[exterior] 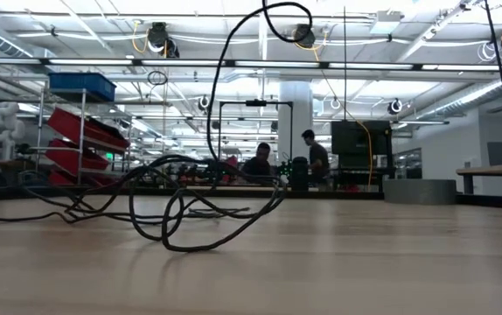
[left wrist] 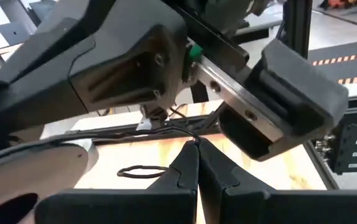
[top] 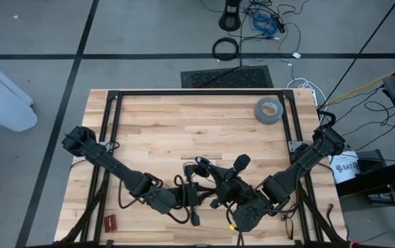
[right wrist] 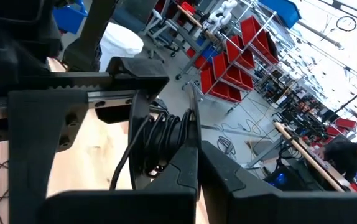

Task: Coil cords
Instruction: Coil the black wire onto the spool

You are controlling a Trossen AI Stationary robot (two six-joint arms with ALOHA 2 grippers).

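Cords [exterior: 177,206] sprawl in loose loops at the table's [top: 184,120] six o'clock edge, one strand rising; you've brought both arms together there, left gripper [left wrist: 197,163] jaws pinched on a strand, right gripper [right wrist: 194,146] jaws closed on the rim of a black reel wound with cord

Smooth pale wooden table [top: 184,124], thin matt black cords [exterior: 168,223].

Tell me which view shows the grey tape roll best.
The high view: the grey tape roll lies flat on the wooden table near its far right corner, seen whole. The low view shows only its side; neither wrist view shows it.
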